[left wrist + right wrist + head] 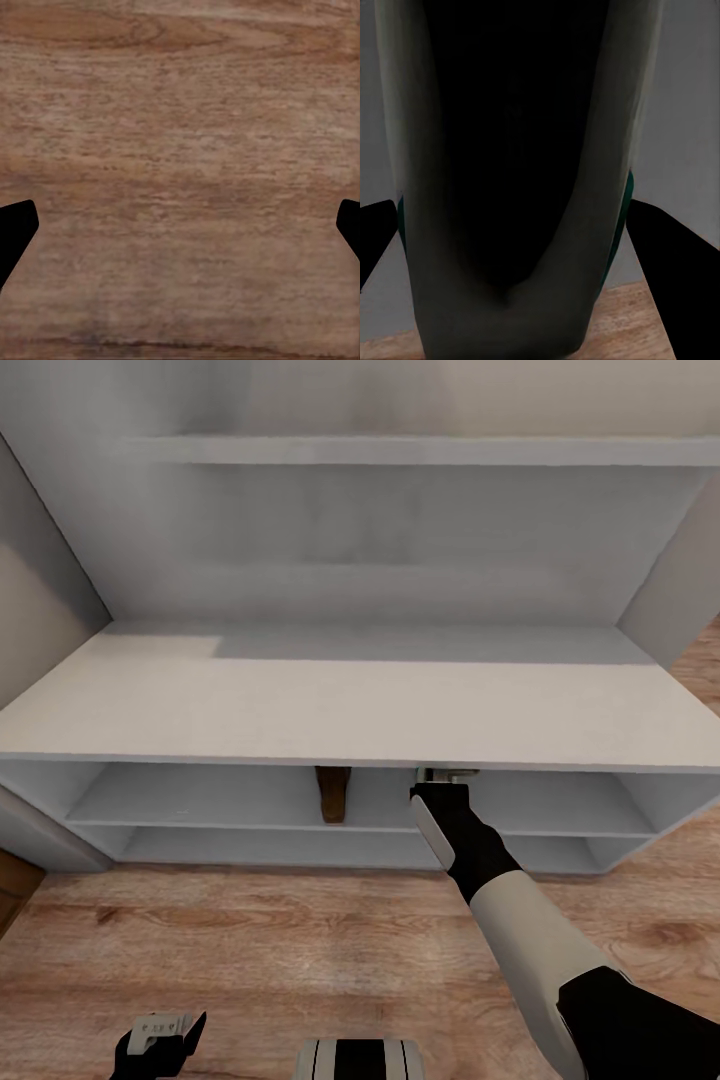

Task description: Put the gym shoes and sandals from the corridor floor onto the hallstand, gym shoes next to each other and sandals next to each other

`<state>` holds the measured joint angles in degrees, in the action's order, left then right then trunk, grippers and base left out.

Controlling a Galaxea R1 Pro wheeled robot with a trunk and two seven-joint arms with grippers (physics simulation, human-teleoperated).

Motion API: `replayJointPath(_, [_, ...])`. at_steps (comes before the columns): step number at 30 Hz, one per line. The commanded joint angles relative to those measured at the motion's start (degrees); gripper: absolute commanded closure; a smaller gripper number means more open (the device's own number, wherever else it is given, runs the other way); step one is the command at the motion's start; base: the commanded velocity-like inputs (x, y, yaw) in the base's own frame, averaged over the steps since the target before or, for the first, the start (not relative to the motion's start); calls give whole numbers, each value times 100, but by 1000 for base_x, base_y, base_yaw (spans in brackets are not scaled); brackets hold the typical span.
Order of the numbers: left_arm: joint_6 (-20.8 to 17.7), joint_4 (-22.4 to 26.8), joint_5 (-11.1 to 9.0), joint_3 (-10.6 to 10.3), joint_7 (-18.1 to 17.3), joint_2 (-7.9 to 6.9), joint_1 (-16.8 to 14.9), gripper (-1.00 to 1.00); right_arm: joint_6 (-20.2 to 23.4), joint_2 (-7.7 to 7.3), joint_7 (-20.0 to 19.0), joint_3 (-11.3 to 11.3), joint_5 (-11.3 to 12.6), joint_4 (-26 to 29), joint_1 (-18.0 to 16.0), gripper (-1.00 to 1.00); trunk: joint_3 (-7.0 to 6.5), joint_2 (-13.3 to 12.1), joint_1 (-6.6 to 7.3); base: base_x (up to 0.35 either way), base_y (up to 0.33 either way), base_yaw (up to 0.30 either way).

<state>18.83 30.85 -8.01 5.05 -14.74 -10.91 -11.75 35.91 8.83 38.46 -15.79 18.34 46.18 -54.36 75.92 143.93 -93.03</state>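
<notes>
Head view, hallstand [330,700]: I see one pale bench unit with two open shelf slots beneath and one floating shelf [420,450] above.
Head view, sandal [333,792]: one brown sandal stands in the upper slot, near the middle.
Head view, right gripper [447,774]: my right arm reaches into that upper slot just right of the sandal — fingertips hidden under the bench top.
Head view, left gripper [165,1028]: low over the corridor floor [250,940], apart from the rack.
Left wrist view: wood planks between two widely spread fingers [15,229] — nothing held.
Right wrist view, gym shoe [510,187]: one white shoe with green side trim, clamped between both fingers [656,240].
</notes>
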Motion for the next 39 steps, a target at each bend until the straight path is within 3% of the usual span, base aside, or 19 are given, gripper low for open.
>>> replayJointPath(1, [-2, -3, -60, 14, -56, 1, -2, -100, 13, -4, 52, -21, 56, 5, -4, 100, 4, 1, 0, 41, 0, 0])
replayJointPath(29, [7, 0, -60, 14, -56, 1, -2, -100, 13, -4, 56, -21, 54, 5, -5, 100, 4, 1, 0, 37, 0, 0])
replayJointPath(30, [7, 0, -60, 14, -56, 1, -2, -100, 13, -4, 56, -21, 52, 5, -4, -100, 4, 1, 0, 0, 0, 0])
replayJointPath(39, [7, 0, -62, 14, -56, 1, -2, -100, 13, -109, 56, -21, 48, 2, -5, -100, 4, 1, 0, 0, 0, 0])
